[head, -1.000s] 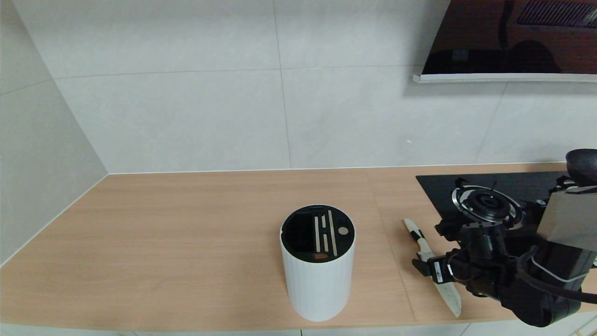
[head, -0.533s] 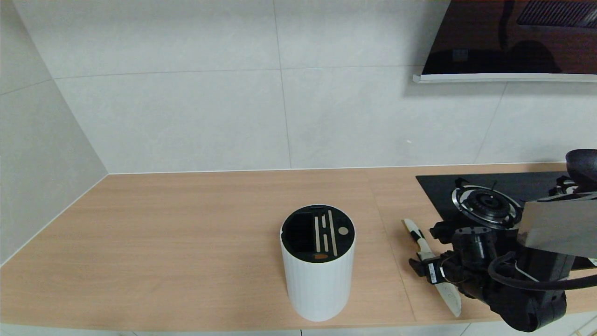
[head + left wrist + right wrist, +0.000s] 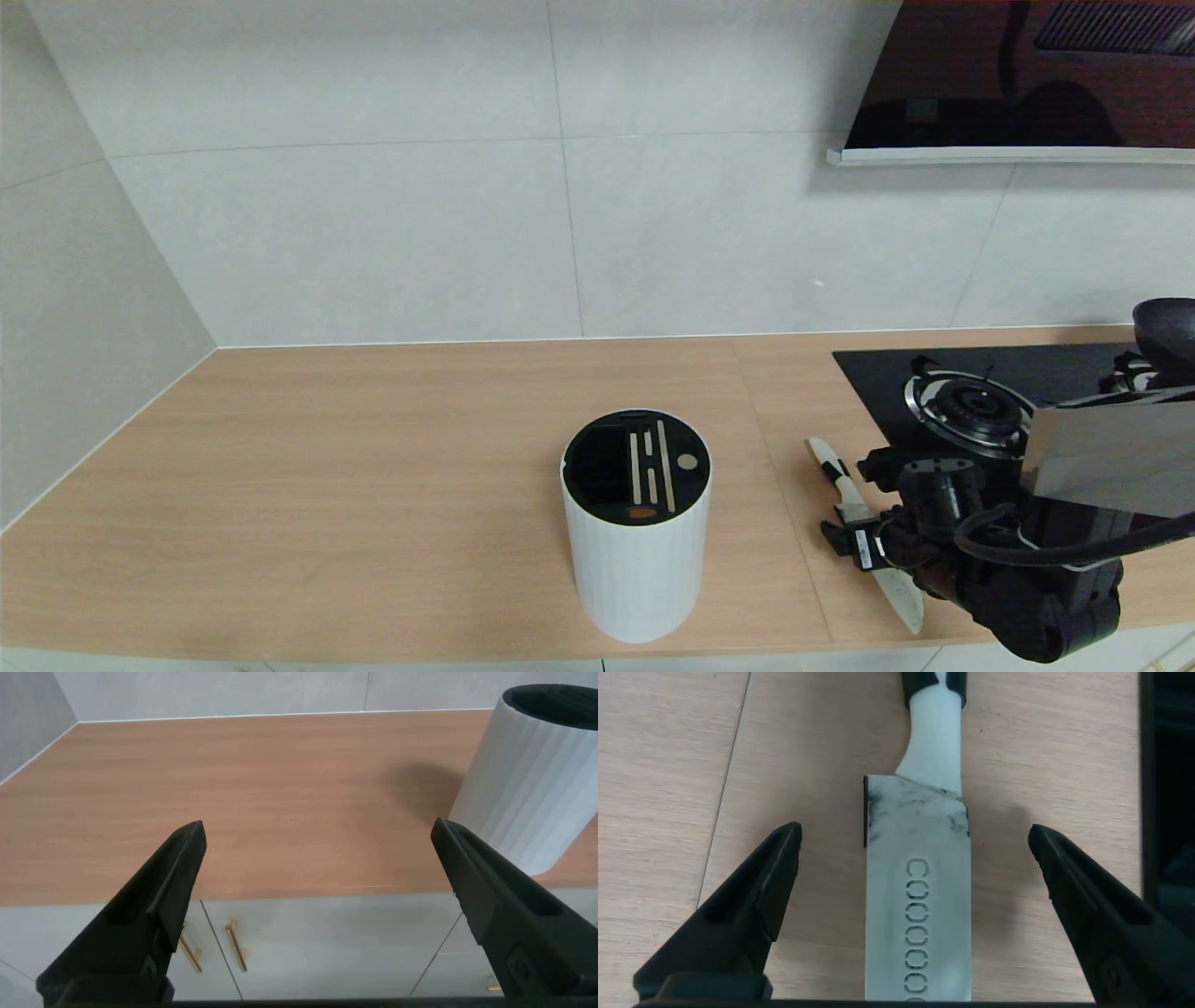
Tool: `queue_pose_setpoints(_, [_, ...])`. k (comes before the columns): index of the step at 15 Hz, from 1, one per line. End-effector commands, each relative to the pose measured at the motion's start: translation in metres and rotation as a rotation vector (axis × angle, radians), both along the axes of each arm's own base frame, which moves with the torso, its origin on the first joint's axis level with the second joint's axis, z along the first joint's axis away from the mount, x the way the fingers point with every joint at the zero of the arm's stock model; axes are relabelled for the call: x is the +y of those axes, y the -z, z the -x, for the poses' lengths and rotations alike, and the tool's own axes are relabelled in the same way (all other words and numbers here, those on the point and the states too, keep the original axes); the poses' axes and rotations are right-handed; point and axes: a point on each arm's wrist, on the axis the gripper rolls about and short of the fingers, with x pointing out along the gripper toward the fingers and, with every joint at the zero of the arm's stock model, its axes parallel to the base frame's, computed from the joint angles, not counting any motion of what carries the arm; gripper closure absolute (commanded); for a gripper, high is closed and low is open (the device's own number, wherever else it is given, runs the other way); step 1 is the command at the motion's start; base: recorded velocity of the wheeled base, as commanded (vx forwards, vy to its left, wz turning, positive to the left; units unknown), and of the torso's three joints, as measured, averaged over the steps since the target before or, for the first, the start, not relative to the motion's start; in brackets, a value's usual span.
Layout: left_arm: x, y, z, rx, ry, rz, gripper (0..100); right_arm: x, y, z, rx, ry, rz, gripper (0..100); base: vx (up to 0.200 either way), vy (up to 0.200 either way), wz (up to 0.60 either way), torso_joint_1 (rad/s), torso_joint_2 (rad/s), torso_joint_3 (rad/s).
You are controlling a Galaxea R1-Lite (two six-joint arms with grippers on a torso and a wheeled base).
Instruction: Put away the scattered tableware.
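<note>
White ribbed holder (image 3: pixel 637 551) with black top; white knife (image 3: pixel 919 905), grey-smudged blade, black-and-white handle; light wood counter (image 3: pixel 373 467).

On the counter (image 3: pixel 373 467), the knife (image 3: pixel 843 490) lies between the holder (image 3: pixel 636 551) and the stove (image 3: pixel 878 373).

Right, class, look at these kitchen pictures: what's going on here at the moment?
A two-armed robot is tidying tableware. Its right gripper is poised over a white knife lying flat on the wooden counter, between the white slotted holder and the stove. It is open, one finger either side of the blade, so nothing is gripped yet. The left gripper, also open and empty, is held back in front of the counter, away from the holder.
</note>
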Motion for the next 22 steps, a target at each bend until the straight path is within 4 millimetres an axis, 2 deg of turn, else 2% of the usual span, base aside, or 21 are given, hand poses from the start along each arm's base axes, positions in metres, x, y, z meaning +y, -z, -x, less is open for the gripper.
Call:
queue_pose_setpoints(1, [0.000,0.000,0.000,0.001,0.000,0.000,0,-0.001,0.001,0.000,0.003,0.002,0.002,0,0.000,0.000,0.00,0.000,0.00,0.000])
queue_pose_setpoints(2, [0.000,0.000,0.000,0.001,0.000,-0.001,0,-0.001,0.004,0.000,0.013,0.002,0.004,100,0.000,0.000,0.00,0.000,0.00,0.000])
queue_pose_setpoints(13, [0.000,0.000,0.000,-0.001,0.000,0.000,0,-0.001,0.008,0.000,0.020,0.002,0.003,100,0.000,0.000,0.00,0.000,0.00,0.000])
queue_pose_setpoints(15, [0.000,0.000,0.000,-0.001,0.000,0.000,0,-0.001,0.003,-0.001,0.007,0.003,-0.001,100,0.000,0.000,0.00,0.000,0.00,0.000])
queue_pose_setpoints(18, [0.000,0.000,0.000,0.001,0.000,0.000,0,-0.002,-0.030,0.001,-0.079,0.005,-0.025,100,0.000,0.000,0.00,0.000,0.00,0.000])
queue_pose_setpoints(22, [0.000,0.000,0.000,0.001,0.000,-0.001,0,-0.005,-0.085,0.015,-0.174,0.004,-0.052,100,0.000,0.000,0.00,0.000,0.00,0.000])
